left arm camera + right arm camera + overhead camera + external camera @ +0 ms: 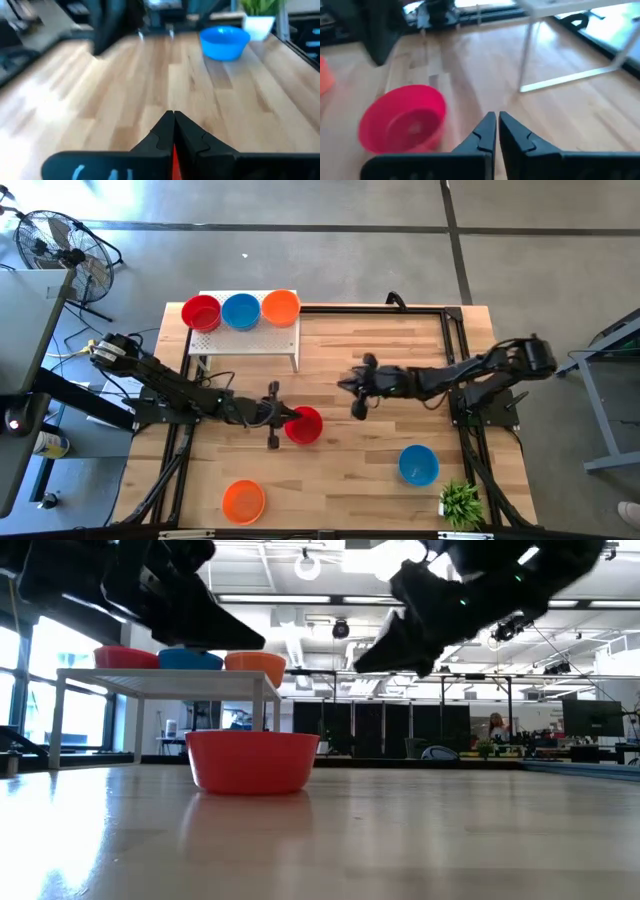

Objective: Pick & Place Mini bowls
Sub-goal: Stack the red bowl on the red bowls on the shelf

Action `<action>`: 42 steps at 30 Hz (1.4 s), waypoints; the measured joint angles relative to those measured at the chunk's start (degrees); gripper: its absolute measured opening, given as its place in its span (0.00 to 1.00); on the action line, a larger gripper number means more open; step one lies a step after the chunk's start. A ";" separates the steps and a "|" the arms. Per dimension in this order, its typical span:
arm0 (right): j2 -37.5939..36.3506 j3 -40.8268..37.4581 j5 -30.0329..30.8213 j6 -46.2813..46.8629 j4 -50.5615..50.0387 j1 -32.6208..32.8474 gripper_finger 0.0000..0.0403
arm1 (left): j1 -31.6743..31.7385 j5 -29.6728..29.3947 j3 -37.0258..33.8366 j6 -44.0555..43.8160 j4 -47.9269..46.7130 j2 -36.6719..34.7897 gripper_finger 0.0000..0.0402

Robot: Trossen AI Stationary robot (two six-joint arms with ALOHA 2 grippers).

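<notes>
A red mini bowl (pixel 305 426) (pixel 252 760) (pixel 402 122) stands upright on its base near the table's middle. My left gripper (pixel 283 420) (pixel 173 116) is shut and hovers above the bowl's left rim; red shows through the slit between its fingers. My right gripper (pixel 345 384) (pixel 497 116) is shut, raised over the table right of the bowl and pointing left. A blue bowl (pixel 418 464) (pixel 225 42) and an orange bowl (pixel 243 501) sit on the near part of the table. Red (pixel 201 312), blue (pixel 240 310) and orange (pixel 281 307) bowls stand on the white stand.
The white perforated stand (pixel 250 342) (pixel 170 682) stands on thin legs at the far left of the table. A small potted plant (pixel 460 502) (pixel 258 12) sits at the near right corner. Bare wood lies between the red bowl and the blue bowl.
</notes>
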 joint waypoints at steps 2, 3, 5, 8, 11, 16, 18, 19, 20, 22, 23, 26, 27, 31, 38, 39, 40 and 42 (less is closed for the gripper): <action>-2.47 -3.74 0.00 -1.47 3.33 -1.25 0.01 | 0.02 1.71 2.75 -2.18 -6.69 -0.02 0.00; -3.45 -5.45 0.00 -2.23 4.55 -1.78 0.00 | 0.00 2.74 4.27 -3.33 -10.66 -0.02 0.00; -5.09 -8.31 -0.20 -3.59 7.35 -2.69 0.01 | 0.00 4.13 7.53 -5.58 -19.40 -0.02 0.00; -6.82 -11.76 -1.57 -5.20 10.52 -3.74 0.01 | 0.00 4.70 12.71 -9.88 -30.49 1.44 0.00; -7.32 -14.19 -2.56 -6.18 13.00 -4.11 0.00 | 0.02 5.40 16.67 -12.38 -38.63 3.30 0.00; -7.32 -16.31 -2.60 -7.63 14.25 -4.07 0.01 | 0.00 8.32 22.53 -15.82 -47.19 7.67 0.06; -7.32 -16.50 -2.60 -7.97 14.28 -4.06 0.01 | 0.00 8.45 24.74 -16.35 -49.10 10.12 0.10; -7.32 -16.54 -2.58 -8.35 14.26 -4.06 0.00 | 0.00 8.45 25.69 -16.70 -49.45 10.91 0.13; -7.30 -16.54 -2.57 -8.76 14.26 -4.05 0.00 | 0.00 8.47 26.68 -16.87 -50.37 11.46 0.16; -7.32 -16.54 -2.57 -8.89 14.26 -4.04 0.00 | 0.02 8.68 28.72 -17.10 -52.36 12.56 0.21; -7.30 -16.54 -2.57 -8.93 14.26 -4.04 0.00 | 0.01 9.02 29.53 -17.15 -53.06 13.09 0.23; -7.30 -16.54 -2.57 -9.24 14.26 -4.04 0.01 | 0.00 9.15 31.59 -17.26 -55.97 14.09 0.29; -7.30 -16.54 -2.57 -9.51 14.26 -4.04 0.01 | 0.00 9.15 32.16 -17.32 -56.05 14.16 0.31; -7.30 -16.54 -3.00 -10.38 13.86 -4.04 0.00 | 0.00 9.04 33.11 -18.55 -56.90 14.08 0.35; -7.30 -16.54 -4.38 -10.40 13.54 -4.04 0.00 | 0.00 9.01 33.22 -18.73 -58.46 14.08 0.37; -7.30 -16.54 -4.44 -10.41 13.53 -4.04 0.00 | 0.00 9.01 33.22 -18.73 -58.44 14.28 0.37; -7.30 -16.54 -4.43 -10.48 13.48 -4.04 0.00 | 0.00 9.06 33.24 -18.71 -58.07 14.80 0.37; -7.28 -16.54 -4.43 -10.59 13.46 -4.04 0.01 | 0.00 9.83 33.23 -18.57 -57.97 16.01 0.37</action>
